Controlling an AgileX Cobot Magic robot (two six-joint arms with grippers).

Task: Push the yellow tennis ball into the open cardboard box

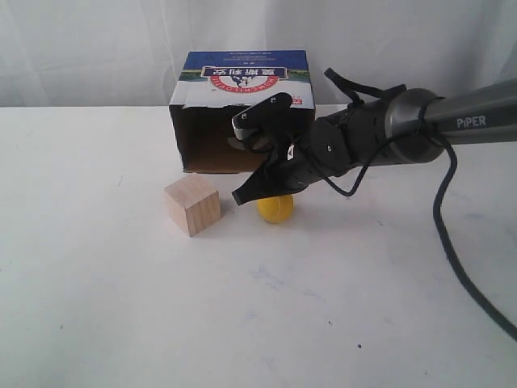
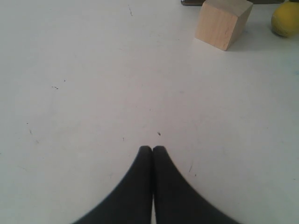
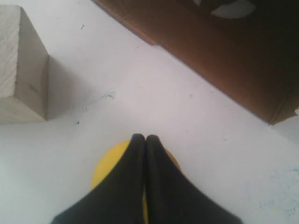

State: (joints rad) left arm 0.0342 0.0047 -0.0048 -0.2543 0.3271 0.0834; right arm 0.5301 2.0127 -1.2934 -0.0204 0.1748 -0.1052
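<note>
The yellow tennis ball [image 1: 275, 209], round and smooth, sits on the white table [image 1: 121, 307] just in front of the open cardboard box [image 1: 242, 81], beside the pale wooden cube [image 1: 192, 204] with visible grain. The right gripper [image 1: 242, 195] is closed with its black fingers pressed together, lying over the ball's top; contact is unclear. The left gripper [image 2: 153, 148] is likewise closed, over bare table. The brown box has a blue-and-white top with a red logo and upside-down characters. The right arm [image 1: 472, 109] reads "PiPER".
</note>
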